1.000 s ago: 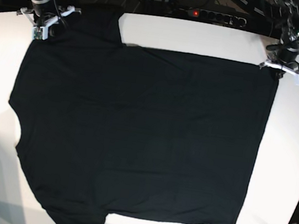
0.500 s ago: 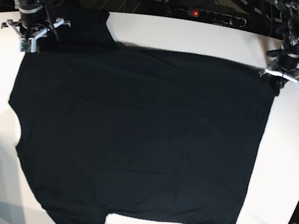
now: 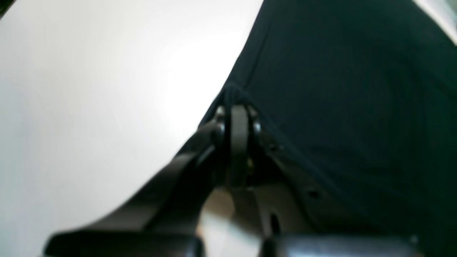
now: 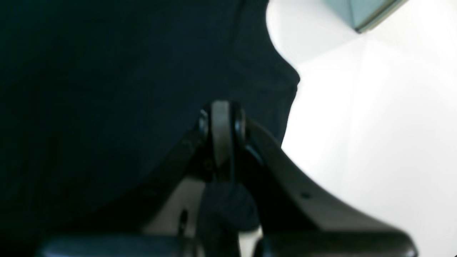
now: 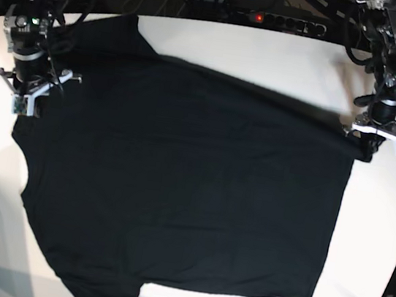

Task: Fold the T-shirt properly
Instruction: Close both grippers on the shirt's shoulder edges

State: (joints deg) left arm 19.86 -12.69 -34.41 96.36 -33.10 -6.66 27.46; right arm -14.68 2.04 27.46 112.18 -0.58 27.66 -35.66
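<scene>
You have the large black short-sleeved cloth T-shirt (image 5: 178, 183) spread plain side up over most of the smooth white round-edged tabletop (image 5: 285, 54), and it reads as matte, soft knit with only faint ripples. Its near side edge lies flat towards the table's front edge, while the far edge is lifted off the surface, drawn into a taut dark ridge that casts a shadow on the cloth below it.

Your left gripper (image 5: 373, 142), the black-fingered one with a white bracket at the shirt's far corner on the base view's right side, has its jaws pressed together on a bunched fold of that corner. In the left wrist view the left gripper (image 3: 236, 113) shows two curved black fingers meeting at a rounded grey tip, with the fabric (image 3: 342, 107) puckered into it and glossy white table (image 3: 89, 107) beside it.

Your right gripper (image 5: 29, 91) sits at the shirt's opposite far corner, by the sleeve. In the right wrist view the right gripper (image 4: 222, 119) is likewise pinched tight, black cloth (image 4: 107, 89) gathered around and under its grey tip, the neckline's curved edge outlined against the bright table (image 4: 375, 142).

A black power strip (image 5: 286, 20) with a red light lies behind the table's far edge.
</scene>
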